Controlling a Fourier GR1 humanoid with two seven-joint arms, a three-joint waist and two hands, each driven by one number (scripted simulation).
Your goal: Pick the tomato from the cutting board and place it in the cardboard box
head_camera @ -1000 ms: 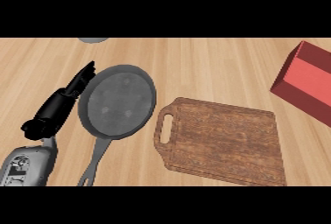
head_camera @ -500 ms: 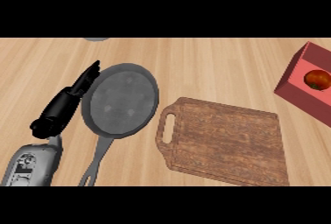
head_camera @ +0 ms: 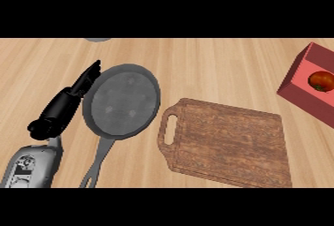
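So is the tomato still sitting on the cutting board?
No, the tomato lies inside the red box at the view's right edge, and the cutting board carries nothing.

Light wooden tabletop, grain running from far to near. Lying flat on it near the middle, a brown cutting board, handle slot toward its left end. Just left of the cutting board, a grey frying pan, handle pointing toward the near edge. Well right of the cutting board, at the far right edge, a red box.
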